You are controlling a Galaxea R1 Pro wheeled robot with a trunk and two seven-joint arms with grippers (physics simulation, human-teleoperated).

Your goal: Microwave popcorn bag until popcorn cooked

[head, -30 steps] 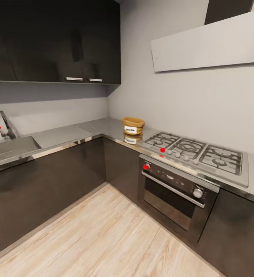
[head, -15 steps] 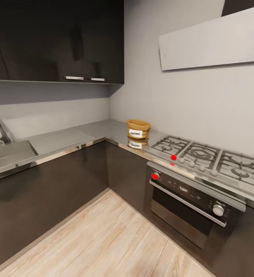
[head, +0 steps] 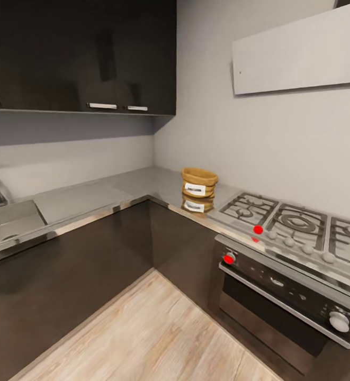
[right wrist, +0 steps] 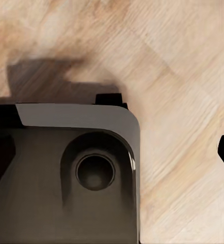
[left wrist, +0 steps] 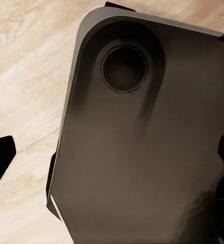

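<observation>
popcorn bag [head: 199, 183] upright on the steel countertop [head: 90, 193], near the corner, just beside the gas hob [head: 296, 225]. built-in oven [head: 288, 301] below the hob. wrist views: dark robot base [left wrist: 142, 152] over wood floor [right wrist: 183, 76]; fingertips at frame edges, both grippers spread wide, empty.

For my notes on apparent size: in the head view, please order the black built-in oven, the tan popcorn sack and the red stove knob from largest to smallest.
1. Black built-in oven, cut by the frame edge
2. Tan popcorn sack
3. Red stove knob
</observation>
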